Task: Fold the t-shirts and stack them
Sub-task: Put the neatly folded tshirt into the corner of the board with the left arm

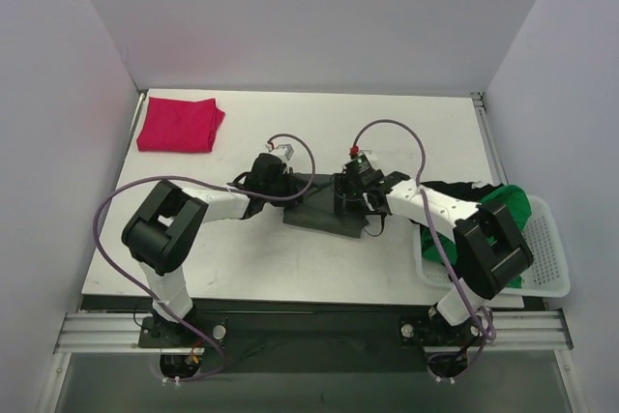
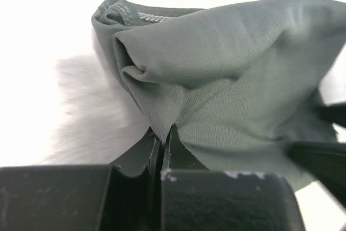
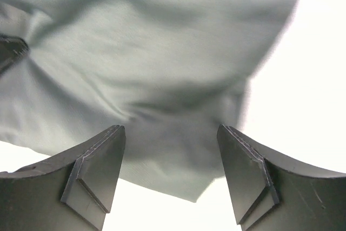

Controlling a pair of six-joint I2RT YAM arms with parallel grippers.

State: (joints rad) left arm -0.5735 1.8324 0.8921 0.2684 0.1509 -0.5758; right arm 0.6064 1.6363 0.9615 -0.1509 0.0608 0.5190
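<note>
The left gripper (image 2: 162, 140) is pinching a bunched fold of the dark grey-green t-shirt (image 2: 232, 74), its jaws closed tight on the cloth close to a stitched hem. The right gripper (image 3: 168, 133) is hovering over the same shirt with its jaws standing apart, holding nothing, the cloth spreading out beneath them. From overhead that shirt (image 1: 314, 208) is lying mid-table as a compact dark shape between the two wrists.

The step in hand is looking like a fold across the shirt. To do it well, the right gripper should be closing on the matching edge (the loose corner showing just below its fingers seems the likeliest place) before either arm is lifting, so that both ends are rising together and the crease is running straight. A one-sided pull would be dragging the cloth askew.

Room is looking generous, with bare table (image 1: 290, 268) lying in front of and behind the shirt. The magenta-red t-shirt (image 1: 179, 125), already folded, is sitting well apart near the far left corner, presumably where the stack belongs. The white basket (image 1: 546, 273) is sitting at the table's right edge, with the bright green t-shirt (image 1: 513, 202) and black t-shirt (image 1: 450, 187) spilling out near the right arm, so a wide swing there is risking a snag
</note>
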